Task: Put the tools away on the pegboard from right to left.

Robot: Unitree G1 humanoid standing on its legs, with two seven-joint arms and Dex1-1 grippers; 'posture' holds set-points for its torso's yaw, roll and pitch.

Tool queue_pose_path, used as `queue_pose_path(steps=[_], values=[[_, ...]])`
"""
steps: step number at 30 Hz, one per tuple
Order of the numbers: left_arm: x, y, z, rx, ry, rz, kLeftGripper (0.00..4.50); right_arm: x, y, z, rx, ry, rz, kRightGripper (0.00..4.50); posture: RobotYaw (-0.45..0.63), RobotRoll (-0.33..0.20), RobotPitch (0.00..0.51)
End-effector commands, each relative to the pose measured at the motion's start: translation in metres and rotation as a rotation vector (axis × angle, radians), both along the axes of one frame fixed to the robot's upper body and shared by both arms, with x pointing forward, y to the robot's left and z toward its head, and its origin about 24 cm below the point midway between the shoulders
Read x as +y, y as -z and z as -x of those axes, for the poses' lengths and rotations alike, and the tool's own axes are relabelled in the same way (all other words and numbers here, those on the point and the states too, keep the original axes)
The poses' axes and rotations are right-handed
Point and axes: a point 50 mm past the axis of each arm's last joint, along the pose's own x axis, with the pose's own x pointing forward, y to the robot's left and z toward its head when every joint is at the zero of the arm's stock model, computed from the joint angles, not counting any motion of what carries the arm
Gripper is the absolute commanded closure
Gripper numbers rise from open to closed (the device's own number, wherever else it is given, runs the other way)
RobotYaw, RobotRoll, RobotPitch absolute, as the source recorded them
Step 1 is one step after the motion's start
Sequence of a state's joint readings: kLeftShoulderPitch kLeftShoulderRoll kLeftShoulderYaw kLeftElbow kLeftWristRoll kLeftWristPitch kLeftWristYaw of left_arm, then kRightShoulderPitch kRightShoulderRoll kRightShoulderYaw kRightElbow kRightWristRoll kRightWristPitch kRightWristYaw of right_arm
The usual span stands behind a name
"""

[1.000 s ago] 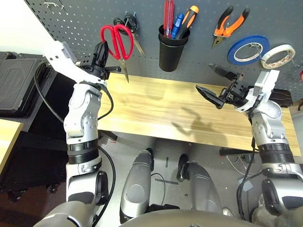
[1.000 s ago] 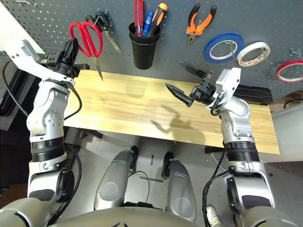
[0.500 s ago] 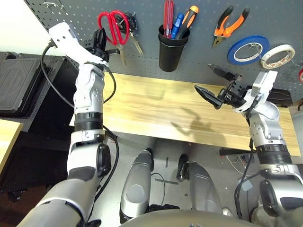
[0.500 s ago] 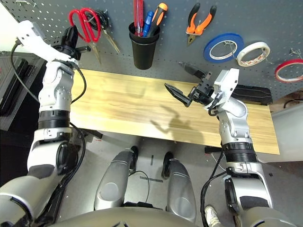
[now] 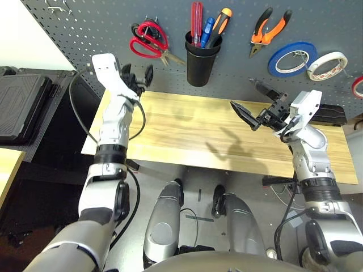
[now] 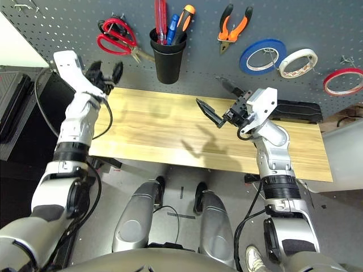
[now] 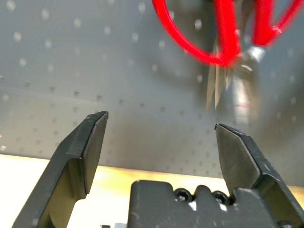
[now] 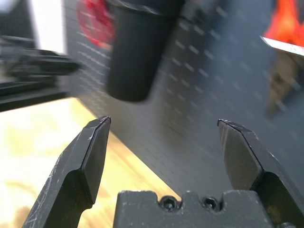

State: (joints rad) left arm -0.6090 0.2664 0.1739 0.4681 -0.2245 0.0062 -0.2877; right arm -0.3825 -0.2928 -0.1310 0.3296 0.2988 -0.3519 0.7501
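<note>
- Since a second ago, the left gripper (image 5: 138,77) has let go of the red-handled scissors (image 5: 148,41) and dropped below them, jaws now spread wide and empty.
- The scissors hang on the pegboard (image 5: 102,22), at its left.
- The right gripper (image 5: 253,106) hovers open over the bare wooden table (image 5: 187,133).
- The black cup (image 5: 198,54) holds the red-handled screwdriver (image 5: 195,21); the pliers (image 5: 265,33) hang to its right.

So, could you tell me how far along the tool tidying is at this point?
It looks finished. On the pegboard hang the red tape ring, the pliers and the red-handled scissors; the red screwdriver stands in the cup holder. Both the left gripper and the right gripper are open and empty. The table holds no tools.
</note>
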Motion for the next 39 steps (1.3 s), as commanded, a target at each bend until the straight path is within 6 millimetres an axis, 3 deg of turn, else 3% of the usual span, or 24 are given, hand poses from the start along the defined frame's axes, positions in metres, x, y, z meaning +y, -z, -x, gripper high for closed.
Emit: queue_pose_path(steps=[1, 6, 15, 22, 39], values=[[0.006, 0.018, 0.016, 0.030, 0.000, -0.051, 0.01, -0.018, 0.018, -0.001, 0.042, 0.239, -0.055, 0.00, 0.25, 0.000, 0.226], [0.017, 0.033, 0.029, 0.046, -0.041, -0.090, 0.01, -0.034, 0.032, -0.001, 0.066, 0.480, -0.119, 0.00, 0.24, 0.000, 0.219], [0.043, 0.041, 0.043, 0.045, -0.104, -0.134, 0.01, -0.087, 0.043, 0.002, 0.064, 0.883, -0.165, 0.00, 0.21, 0.000, 0.213], [0.059, 0.043, 0.047, 0.046, -0.157, -0.142, 0.01, -0.105, 0.046, 0.004, 0.053, 0.972, -0.158, 0.00, 0.19, 0.000, 0.214], [0.068, 0.038, 0.043, 0.030, -0.191, -0.146, 0.01, -0.108, 0.051, 0.004, 0.059, 1.018, -0.177, 0.00, 0.19, 0.000, 0.210]])
